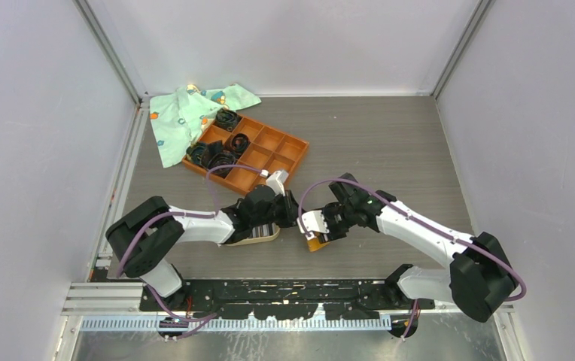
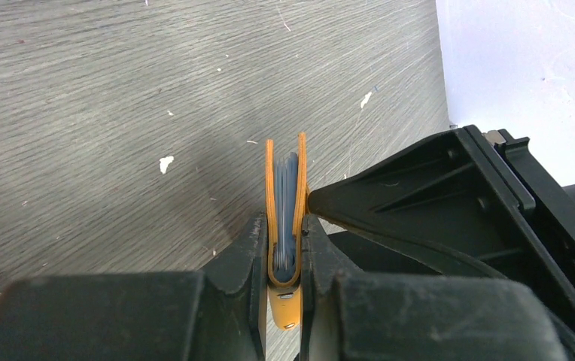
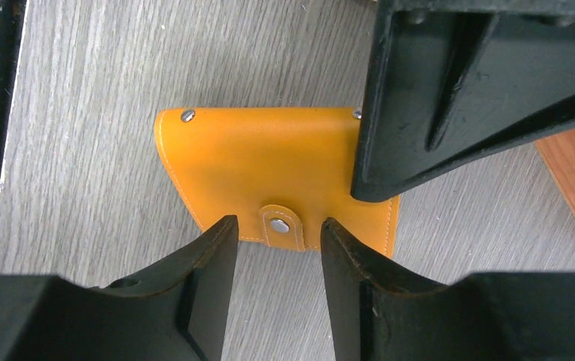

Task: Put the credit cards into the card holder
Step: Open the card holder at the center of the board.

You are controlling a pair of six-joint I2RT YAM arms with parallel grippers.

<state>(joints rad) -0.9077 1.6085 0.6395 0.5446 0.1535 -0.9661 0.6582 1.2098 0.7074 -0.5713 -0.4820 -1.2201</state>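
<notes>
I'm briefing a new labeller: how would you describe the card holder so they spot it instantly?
On the table, look near the front middle. The card holder is the small orange wallet clamped in the left gripper. Unlike the orange compartment tray farther back, it is flat, folded, with a snap tab.

card holder (image 3: 269, 165) just beyond spread right pincer (image 3: 278, 223)
</notes>
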